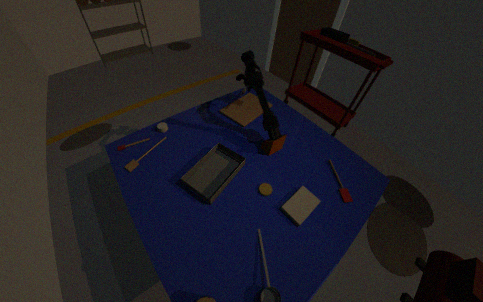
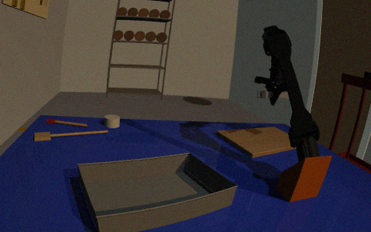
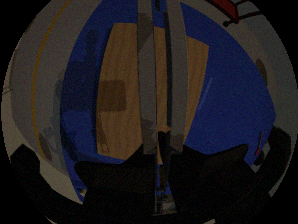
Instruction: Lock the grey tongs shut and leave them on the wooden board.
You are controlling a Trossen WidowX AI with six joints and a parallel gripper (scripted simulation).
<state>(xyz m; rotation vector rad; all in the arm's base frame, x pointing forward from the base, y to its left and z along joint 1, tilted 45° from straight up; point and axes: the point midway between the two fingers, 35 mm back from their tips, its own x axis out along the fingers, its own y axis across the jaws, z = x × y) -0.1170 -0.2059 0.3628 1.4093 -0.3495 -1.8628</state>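
My gripper [image 1: 247, 90] [image 2: 273, 101] [image 3: 156, 135] is shut on the grey tongs and holds them in the air near the wooden board [image 1: 245, 111] [image 2: 263, 143] [image 3: 117, 60]. The tongs [image 2: 263, 94] [image 3: 147, 90] show in the wrist view as two long grey arms, almost parallel, with a narrow gap between them. In the exterior view they look roughly level. Their far ends run out of the wrist view, and the hinge and its lock cannot be made out. The roasting tin [image 1: 210, 172] [image 2: 171, 213] is empty.
The arm rises from an orange block [image 1: 274, 145] [image 2: 313, 177] beside the board. A white cup [image 1: 162, 127] [image 2: 112, 121] and a wooden spatula [image 1: 132, 165] [image 2: 42, 136] lie left. A yellow disc [image 1: 265, 189], a pale box [image 1: 300, 205] and a red spatula [image 1: 345, 195] lie nearer the top camera.
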